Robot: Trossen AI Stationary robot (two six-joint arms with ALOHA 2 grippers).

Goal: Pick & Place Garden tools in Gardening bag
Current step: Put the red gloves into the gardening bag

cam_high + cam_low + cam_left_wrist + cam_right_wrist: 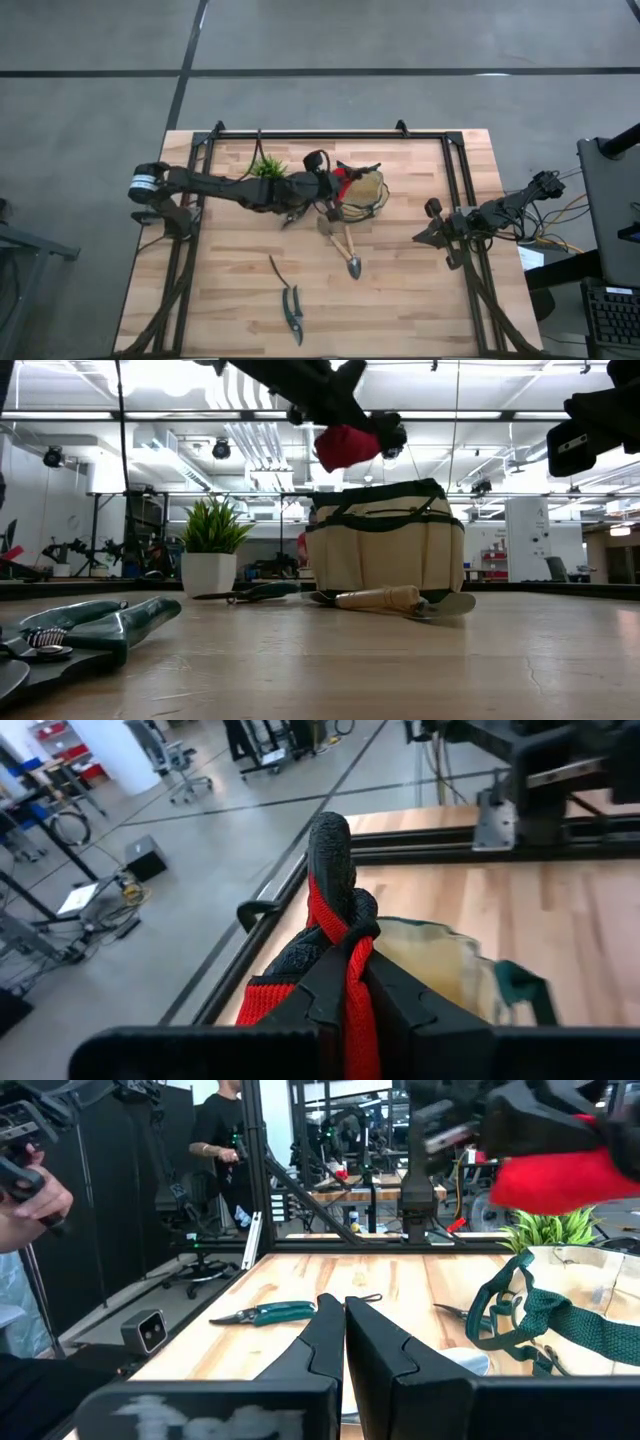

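Note:
My left gripper (333, 184) is shut on a red and black fabric piece (346, 179) and holds it over the open top of the tan gardening bag (368, 191). In the low view the piece (346, 446) hangs just above the bag (386, 550). Two wooden-handled tools (345, 245) lie on the table near the bag. One dark pruning shears (291, 311) lies near the table's front edge, with a thinner one (275, 268) just beyond it. My right gripper (420, 237) is shut and empty at the table's right side. My left gripper pinches the fabric piece between its two fingers; a red strip (354, 1005) runs between them. The black textured end (330, 855) sticks out past the fingertips. The piece is lifted clear, above the bag's opening (440, 955).
A small spiky green plant in a white pot (268, 167) stands just to the left of the bag, under the left arm. A black frame rail (330, 132) runs along the far edge and down both sides. People stand in the room beyond the table (222, 1140).

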